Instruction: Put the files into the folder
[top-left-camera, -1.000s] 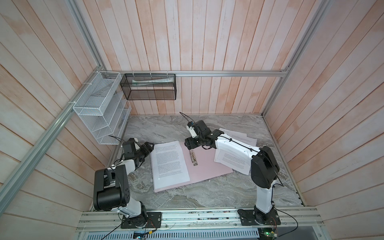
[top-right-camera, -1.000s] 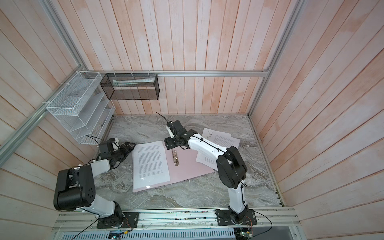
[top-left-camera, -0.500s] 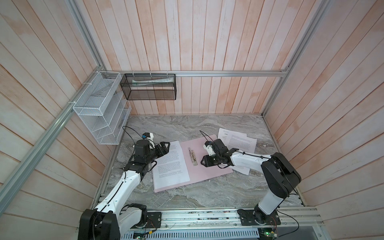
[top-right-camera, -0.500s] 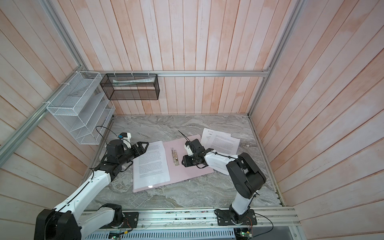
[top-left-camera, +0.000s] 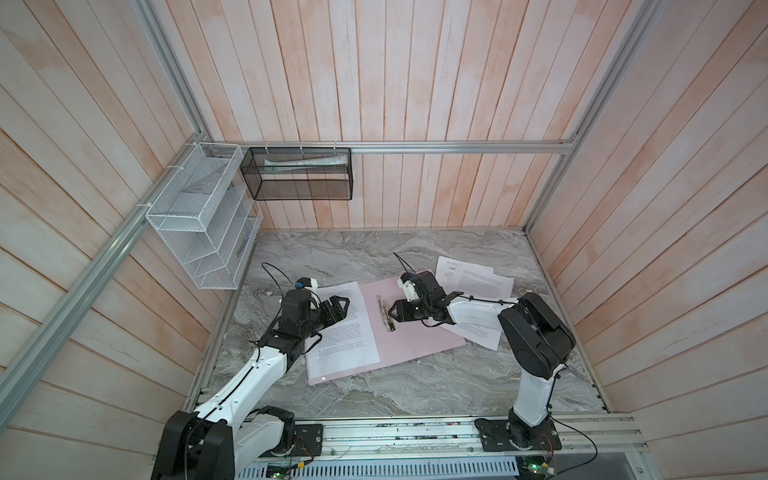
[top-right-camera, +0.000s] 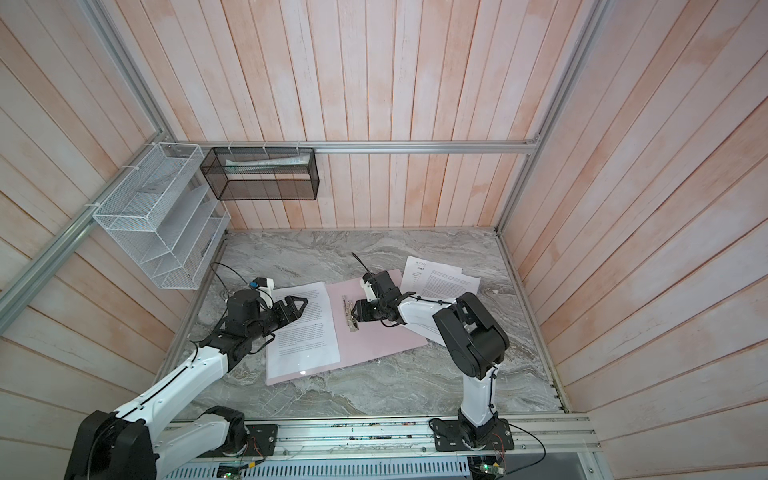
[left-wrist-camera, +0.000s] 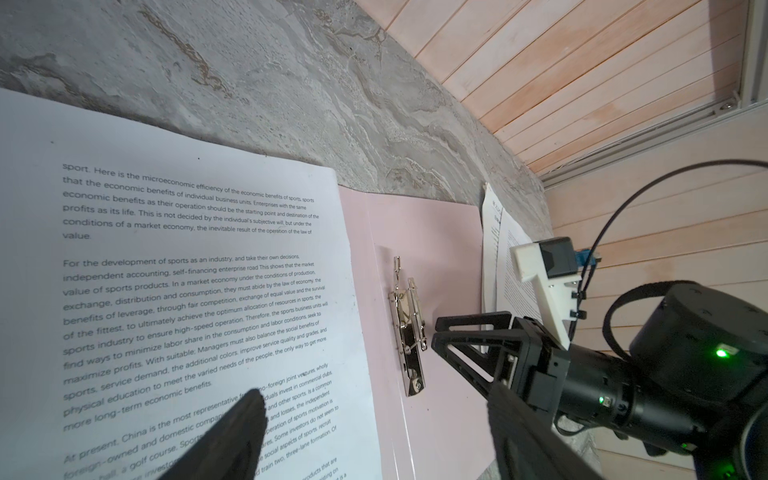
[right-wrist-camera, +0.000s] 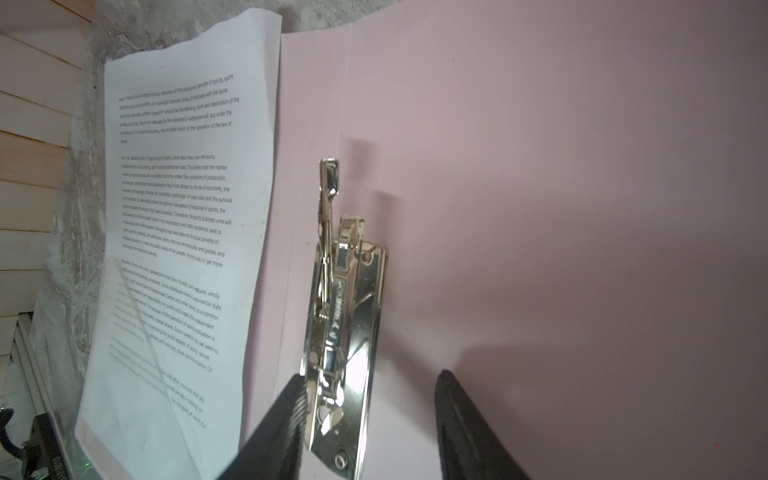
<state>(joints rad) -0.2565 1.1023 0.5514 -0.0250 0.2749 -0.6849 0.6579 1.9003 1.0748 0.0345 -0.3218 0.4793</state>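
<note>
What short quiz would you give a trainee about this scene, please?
1. True or false: the pink folder lies closed.
2. What lies on the folder's half nearer the left gripper? A) a printed sheet B) a pen C) nothing
3. Short answer: which gripper has its open jaws at the silver clip?

Key
1. False: it lies open, with both halves flat.
2. A
3. The right gripper.
</note>
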